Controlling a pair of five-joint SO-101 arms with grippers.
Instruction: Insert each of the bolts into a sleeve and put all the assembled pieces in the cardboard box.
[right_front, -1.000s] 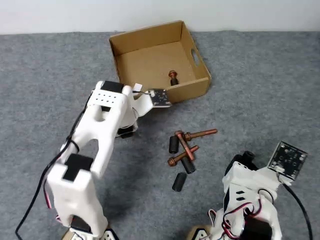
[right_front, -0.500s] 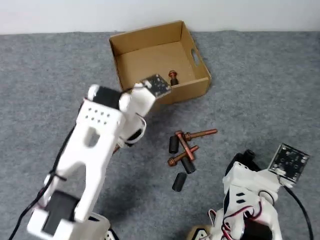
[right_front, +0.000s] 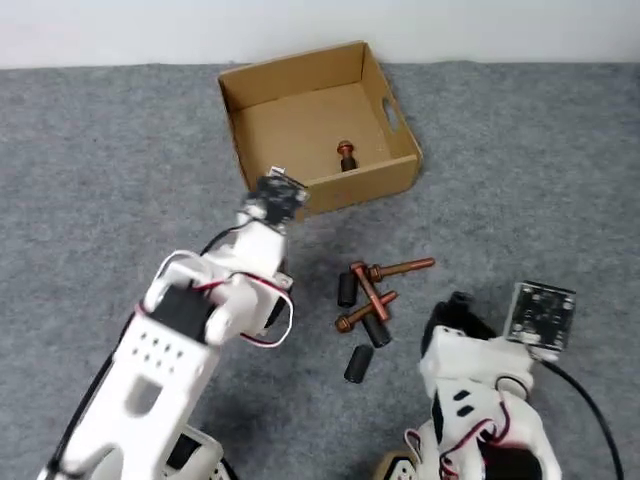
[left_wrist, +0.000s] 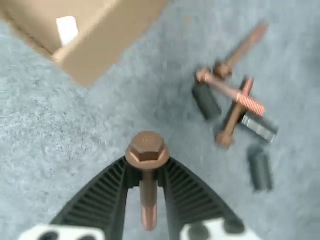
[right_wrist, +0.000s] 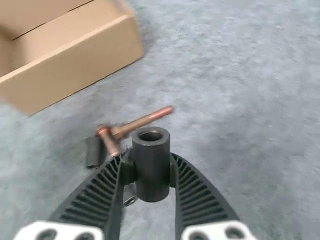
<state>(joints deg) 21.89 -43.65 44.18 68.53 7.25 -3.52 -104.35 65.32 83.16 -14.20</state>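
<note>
The cardboard box (right_front: 365, 183) sits at the far side of the grey carpet (right_front: 520, 150), with one assembled piece (right_front: 346, 156) standing inside it. Three loose bolts (right_front: 368, 291) and three loose sleeves (right_front: 358, 363) lie in a small heap between the box and my two arms, so I judge the task is about a quarter done.

I take the step in hand to be joining the second pair. My left claw (left_wrist: 146, 162) is closed to a narrow gap on a bolt (left_wrist: 146, 150), hanging over the carpet near the box's front corner. My right claw (right_wrist: 150, 167) is closed just as snugly on a sleeve (right_wrist: 151, 165), hanging over the carpet to the right of the heap, well apart from the box.

The bolt's long axis runs across my left claw's fingers. Its hex head pokes out on the wrist camera's side of the fingers and its shank points out the other side. The sleeve's long axis also runs across my right claw's fingers, with the open bore on the wrist camera's side.

Next I must bring the two axes into one line. As I see it, the bolt's free shank end sticks out clear of my own jaws, so the sleeve has a way onto that end.
</note>
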